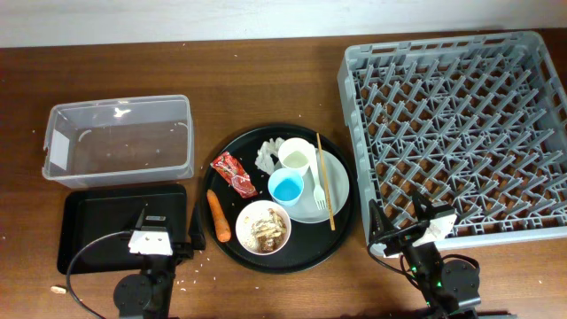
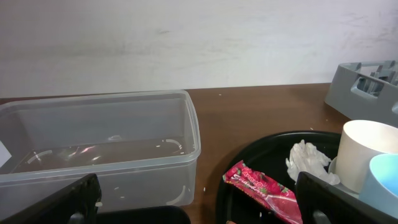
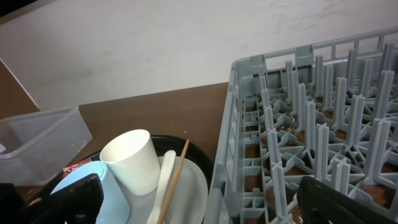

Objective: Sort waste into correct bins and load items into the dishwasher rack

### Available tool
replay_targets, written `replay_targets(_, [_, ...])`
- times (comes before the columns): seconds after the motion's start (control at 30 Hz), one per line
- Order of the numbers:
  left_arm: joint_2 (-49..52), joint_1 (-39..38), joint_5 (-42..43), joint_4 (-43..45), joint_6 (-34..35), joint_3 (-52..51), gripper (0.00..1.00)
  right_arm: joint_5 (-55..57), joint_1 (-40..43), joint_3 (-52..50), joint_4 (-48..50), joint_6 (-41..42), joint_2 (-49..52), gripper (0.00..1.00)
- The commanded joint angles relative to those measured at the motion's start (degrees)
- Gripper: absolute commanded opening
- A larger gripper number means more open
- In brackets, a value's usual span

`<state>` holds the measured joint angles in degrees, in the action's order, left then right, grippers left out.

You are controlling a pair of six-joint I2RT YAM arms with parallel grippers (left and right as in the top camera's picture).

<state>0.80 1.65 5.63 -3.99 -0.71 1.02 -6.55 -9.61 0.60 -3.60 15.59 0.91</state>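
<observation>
On the round black tray (image 1: 341, 232) lie a red wrapper (image 1: 234, 173), a white tissue (image 1: 267, 157), an orange carrot (image 1: 219, 217), a white bowl (image 1: 263, 227) of brownish scraps, a white cup (image 1: 295, 159), a light-blue cup (image 1: 287, 187), and a pale plate (image 1: 337, 199) with a white fork (image 1: 320, 188) and chopsticks (image 1: 325, 182). The clear tub (image 1: 120, 137) and shallow black tray (image 1: 106, 221) are at the left. The grey rack (image 1: 461, 133) is at the right. My left gripper (image 1: 168, 229) is open and empty over the black tray. My right gripper (image 1: 399, 220) is open and empty at the rack's near-left corner.
The left wrist view shows the tub (image 2: 99, 149), wrapper (image 2: 264, 191), tissue (image 2: 308, 160) and white cup (image 2: 367, 149). The right wrist view shows the cup (image 3: 132, 162), chopsticks (image 3: 174, 180) and the rack wall (image 3: 227, 155). Crumbs dot the brown table (image 1: 266, 80).
</observation>
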Motion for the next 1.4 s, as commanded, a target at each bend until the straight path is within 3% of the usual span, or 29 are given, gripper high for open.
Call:
replay_targets(0.0, [-0.11, 0.24, 0.61, 0.07, -1.07, -0.50, 0.99, -0.35, 0.31, -0.28, -0.26, -3.17, -0.37, 0.99])
replay_targets(1.37, [0.76, 0.24, 0.61, 0.07, -1.07, -0.50, 0.99, -0.35, 0.31, -0.28, -0.26, -3.17, -0.39, 0.99])
